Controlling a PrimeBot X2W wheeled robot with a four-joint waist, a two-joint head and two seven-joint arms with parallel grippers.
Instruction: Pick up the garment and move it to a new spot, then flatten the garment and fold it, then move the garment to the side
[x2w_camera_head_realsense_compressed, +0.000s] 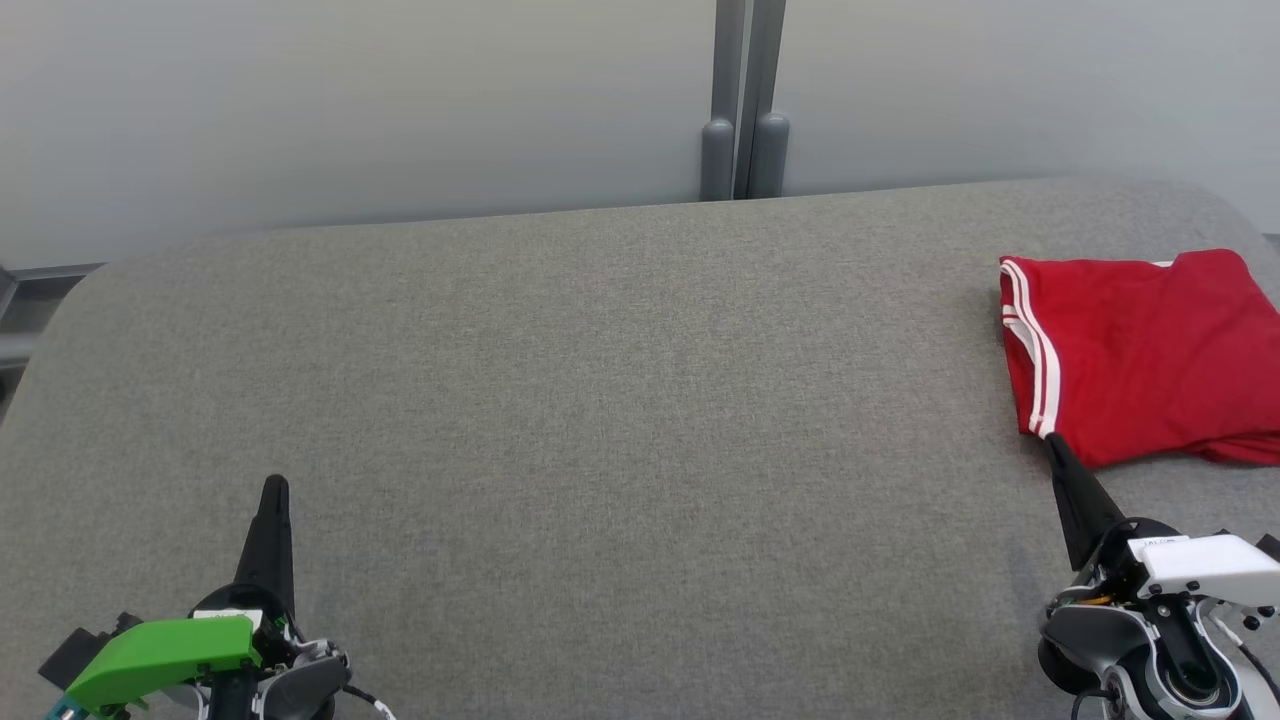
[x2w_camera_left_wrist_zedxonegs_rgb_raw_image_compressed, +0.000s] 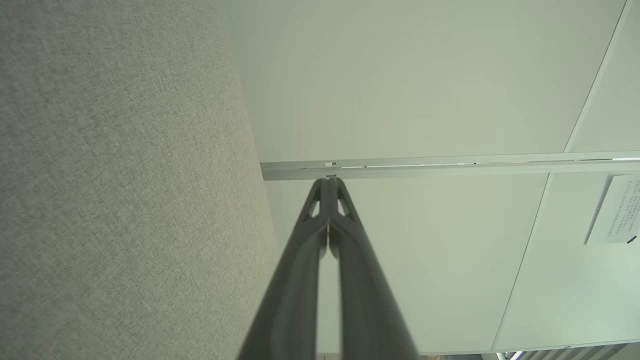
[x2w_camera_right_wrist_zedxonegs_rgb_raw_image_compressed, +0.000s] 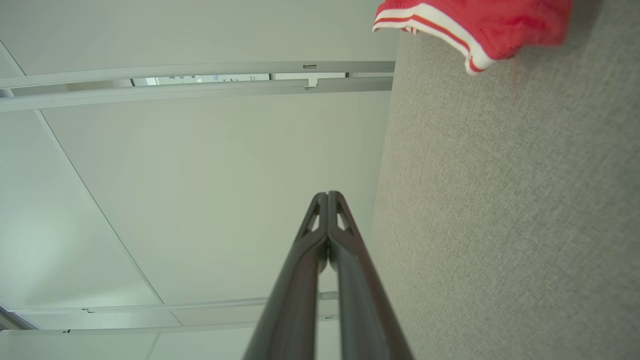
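Garment (x2w_camera_head_realsense_compressed: 1140, 355) is lying folded on the right side of the table (x2w_camera_head_realsense_compressed: 600, 400). It's red w/ white stripes running along its left hem, and its right edge is running out of the head view. A lower layer is peeking out along the near edge.

Right gripper (x2w_camera_head_realsense_compressed: 1052, 442) is sitting at the lower right, fingers pressed together and pinching nothing. In the head view its tip is lining up w/ the garment's near-left corner. The right wrist cam is showing the same tips (x2w_camera_right_wrist_zedxonegs_rgb_raw_image_compressed: 327, 195) closed, w/ grey fabric between them and the striped hem (x2w_camera_right_wrist_zedxonegs_rgb_raw_image_compressed: 430, 15), so I'm reading it as close but not gripping. Can't tell if it's actually touching.

Left gripper (x2w_camera_head_realsense_compressed: 275, 487) is sitting at the lower left, well apart from the garment, fingers also pressed together, empty. The left wrist cam is confirming that: tips (x2w_camera_left_wrist_zedxonegs_rgb_raw_image_compressed: 330, 182) are meeting, w/ the table off to one side. A green cover (x2w_camera_head_realsense_compressed: 160, 655) is showing on that wrist.

Behind the table I'm seeing pale wall panels (x2w_camera_head_realsense_compressed: 350, 100) w/ a grey post (x2w_camera_head_realsense_compressed: 745, 100) between them. A sheet of paper (x2w_camera_left_wrist_zedxonegs_rgb_raw_image_compressed: 612, 210) is hanging on a panel; the text is too small to read.
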